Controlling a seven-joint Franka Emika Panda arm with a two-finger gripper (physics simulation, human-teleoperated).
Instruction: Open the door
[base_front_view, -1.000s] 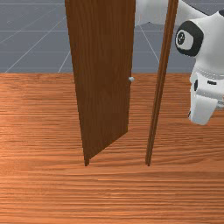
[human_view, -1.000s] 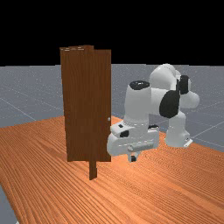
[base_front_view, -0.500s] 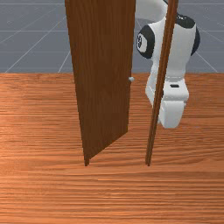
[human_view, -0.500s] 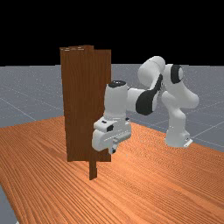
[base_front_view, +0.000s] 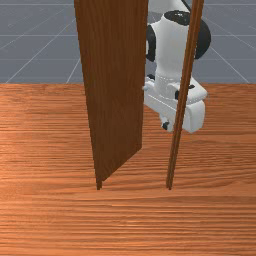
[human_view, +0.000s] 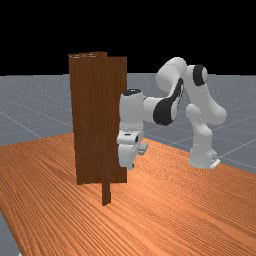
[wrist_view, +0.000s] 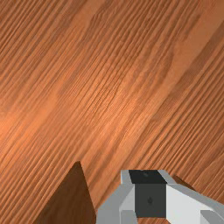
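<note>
Hanging in front view, apparently between door (base_front_view: 114, 90) and post (base_front_view: 174, 150): end effector (base_front_view: 165, 125); cannot tell whether wide or narrow.

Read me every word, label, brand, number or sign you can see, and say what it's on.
No readable text on the door, the upright post or the table.
The small dark marks on the arm are too small to read.
</note>
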